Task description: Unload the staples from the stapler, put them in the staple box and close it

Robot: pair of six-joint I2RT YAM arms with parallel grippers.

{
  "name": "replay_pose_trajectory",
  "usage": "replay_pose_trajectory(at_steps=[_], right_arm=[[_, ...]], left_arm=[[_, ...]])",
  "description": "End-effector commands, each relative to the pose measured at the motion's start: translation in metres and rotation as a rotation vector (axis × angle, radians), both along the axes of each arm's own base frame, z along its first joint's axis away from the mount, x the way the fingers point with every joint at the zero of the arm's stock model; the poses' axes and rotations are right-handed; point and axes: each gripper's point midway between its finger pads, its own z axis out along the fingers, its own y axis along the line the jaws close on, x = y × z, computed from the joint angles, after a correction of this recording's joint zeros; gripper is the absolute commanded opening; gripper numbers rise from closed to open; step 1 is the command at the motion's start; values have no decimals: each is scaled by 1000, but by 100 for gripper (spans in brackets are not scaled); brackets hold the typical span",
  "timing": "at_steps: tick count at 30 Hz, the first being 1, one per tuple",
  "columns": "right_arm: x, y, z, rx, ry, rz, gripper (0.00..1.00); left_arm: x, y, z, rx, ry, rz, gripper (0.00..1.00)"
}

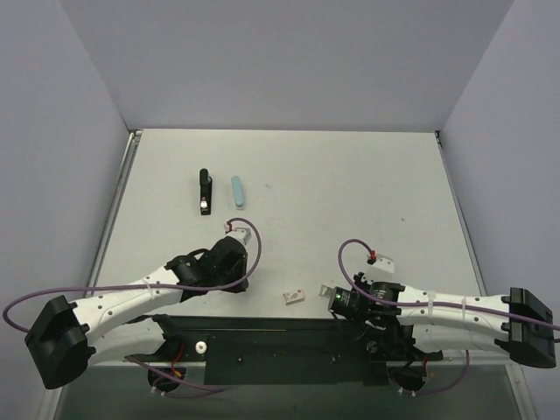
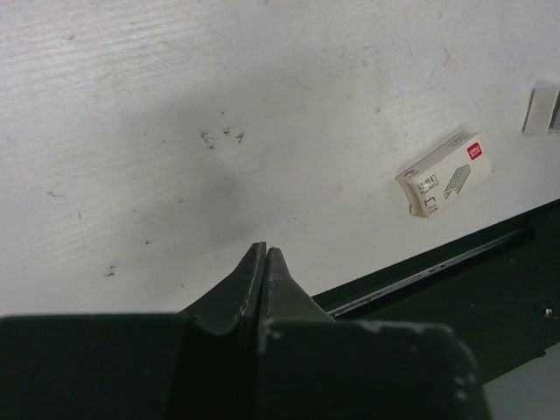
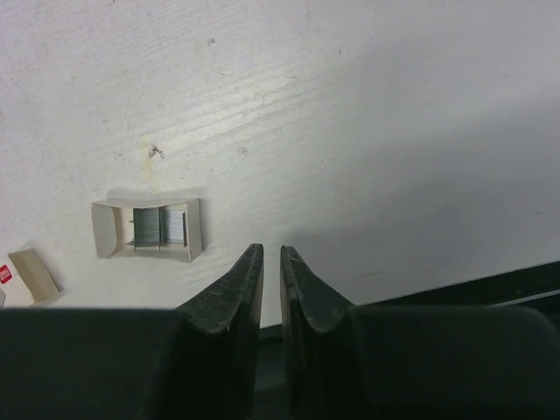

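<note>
The black stapler [image 1: 204, 192] lies closed on the white table at the far left, well away from both arms. My left gripper [image 1: 234, 273] is shut and empty, its jaws touching [image 2: 264, 254], low over bare table. My right gripper [image 1: 337, 302] is empty near the front edge, its jaws [image 3: 270, 254] almost together with a thin gap. A small open cardboard tray with staple strips [image 3: 149, 229] lies just left of the right gripper and also shows in the top view [image 1: 325, 290].
A white staple box [image 1: 295, 297] with a red label lies between the arms, seen also from the left wrist [image 2: 444, 173]. A small teal object [image 1: 236, 189] lies right of the stapler. The black front edge strip [image 2: 455, 262] runs close below both grippers.
</note>
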Motion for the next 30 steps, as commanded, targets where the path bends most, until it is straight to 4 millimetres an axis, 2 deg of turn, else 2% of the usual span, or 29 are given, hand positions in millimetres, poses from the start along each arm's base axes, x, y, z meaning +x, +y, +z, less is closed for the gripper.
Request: replay_pose_trajectory(at_steps=[1, 3, 4, 7, 19, 26, 30], right_arm=[[0, -9, -13, -53, 34, 7, 6], [-1, -5, -21, -39, 66, 12, 0], [-2, 0, -24, -23, 82, 27, 0], [-1, 0, -31, -24, 113, 17, 0], [5, 7, -35, -21, 145, 67, 0], [6, 8, -31, -32, 149, 82, 0], [10, 8, -18, -14, 117, 83, 6]], left_arm=[[8, -27, 2, -84, -22, 5, 0], [5, -33, -3, -82, -7, -2, 0], [3, -36, -5, -81, -3, -10, 0], [1, -45, -14, -74, 18, -23, 0], [-11, -75, -33, -62, 83, -81, 0], [-15, -86, -39, -74, 102, -95, 0], [-17, -88, -40, -77, 103, -99, 0]])
